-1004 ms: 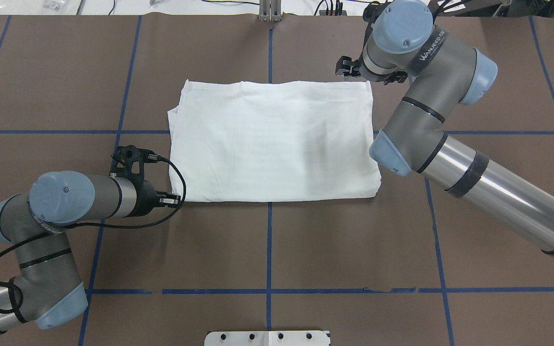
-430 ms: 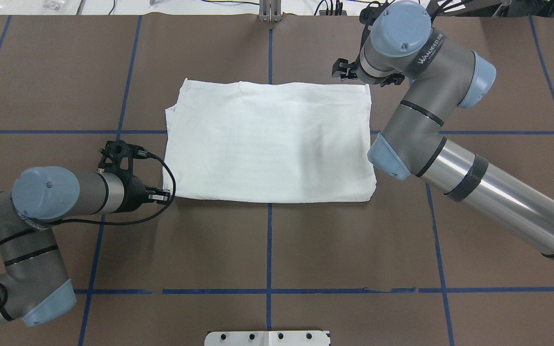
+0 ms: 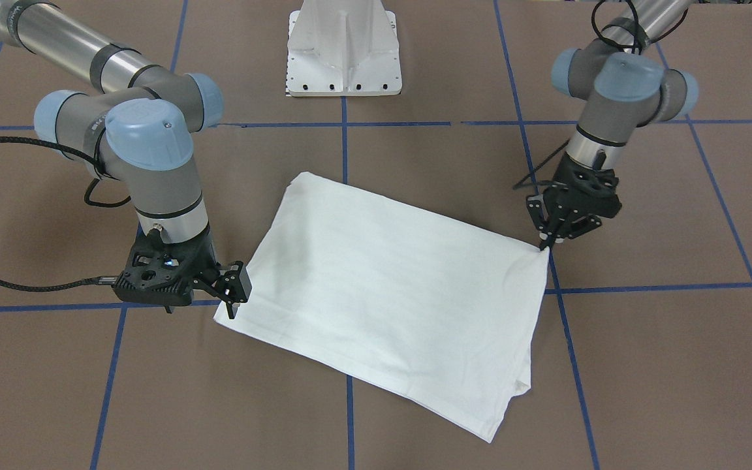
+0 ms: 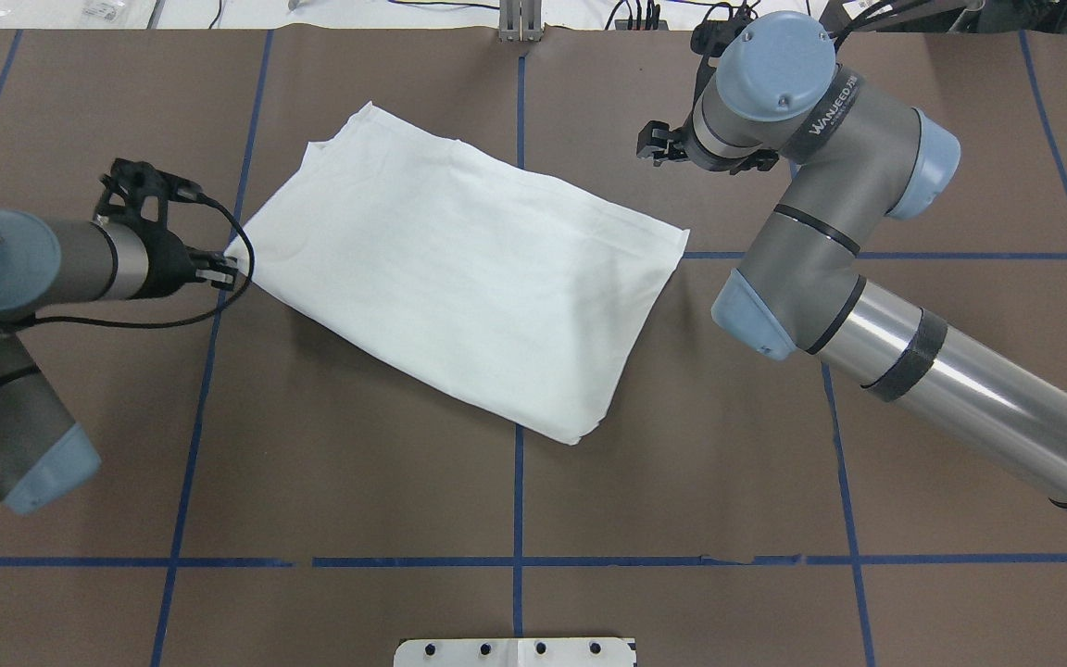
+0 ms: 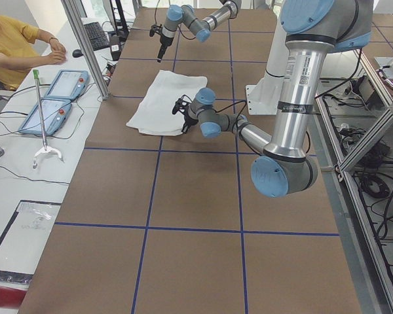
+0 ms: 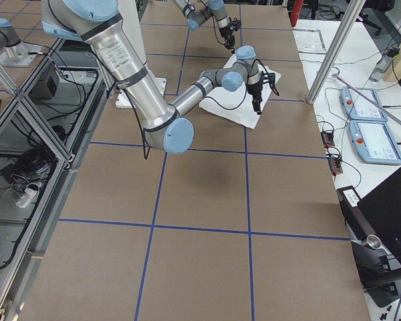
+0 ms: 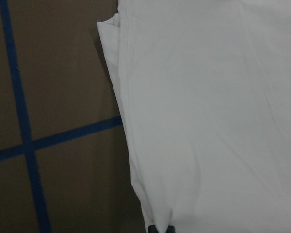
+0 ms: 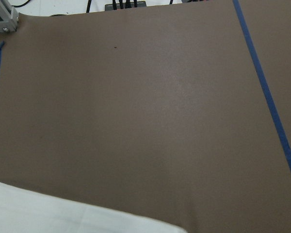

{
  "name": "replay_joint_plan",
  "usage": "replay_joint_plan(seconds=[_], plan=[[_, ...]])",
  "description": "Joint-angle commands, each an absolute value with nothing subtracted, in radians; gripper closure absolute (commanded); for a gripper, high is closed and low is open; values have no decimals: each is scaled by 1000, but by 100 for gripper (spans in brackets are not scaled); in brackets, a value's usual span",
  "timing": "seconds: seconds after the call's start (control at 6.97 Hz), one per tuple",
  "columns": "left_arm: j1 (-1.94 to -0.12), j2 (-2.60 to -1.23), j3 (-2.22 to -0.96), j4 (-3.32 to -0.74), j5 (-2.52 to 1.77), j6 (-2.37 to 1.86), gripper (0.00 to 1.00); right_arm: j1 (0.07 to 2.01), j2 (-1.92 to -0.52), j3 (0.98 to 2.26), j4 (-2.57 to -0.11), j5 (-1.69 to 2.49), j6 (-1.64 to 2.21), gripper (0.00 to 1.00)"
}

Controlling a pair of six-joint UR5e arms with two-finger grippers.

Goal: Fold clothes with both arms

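T-shirt [image 4: 459, 278] folded, lying askew on table [image 4: 682, 463]. Left gripper [image 4: 226, 269] pinched closed on its 9 o'clock corner (overhead view). Right gripper [image 4: 648, 145] at 2 o'clock, jaws apart, empty, clear of cloth.

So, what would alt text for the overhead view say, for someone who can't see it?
A folded white T-shirt lies askew on a brown table with blue grid lines. The left gripper pinches its corner; the right gripper is clear of the cloth.
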State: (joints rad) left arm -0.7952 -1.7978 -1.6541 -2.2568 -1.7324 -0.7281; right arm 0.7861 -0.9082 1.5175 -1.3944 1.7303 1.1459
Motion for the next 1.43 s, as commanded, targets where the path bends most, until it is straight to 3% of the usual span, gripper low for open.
replay_joint_plan(seconds=[0.0, 0.29, 0.43, 0.57, 0.72, 1.15, 1.29], plan=[[-967, -2031, -1330, -2255, -1756, -554, 100, 767, -910, 1535, -1394, 1730, 1147, 0], [-986, -2248, -1037, -2285, -1741, -551, 100, 741, -902, 1549, -1394, 1729, 1176, 0], [-986, -2288, -964, -2304, -1711, -551, 100, 730, -896, 1549, -1394, 1729, 1193, 0], [-991, -2286, -965, -2318, -1704, -551, 91, 710, -891, 1549, -1394, 1718, 1213, 0], [-994, -2267, -986, -2382, -1713, -546, 1, 687, -873, 1545, -1394, 1714, 1253, 0], [-997, -2183, -1086, -2393, -1758, -554, 0, 574, -781, 1499, -1399, 1590, 1544, 0], [-999, -2169, -1110, -2393, -1758, -557, 0, 551, -712, 1417, -1401, 1569, 1634, 0]])
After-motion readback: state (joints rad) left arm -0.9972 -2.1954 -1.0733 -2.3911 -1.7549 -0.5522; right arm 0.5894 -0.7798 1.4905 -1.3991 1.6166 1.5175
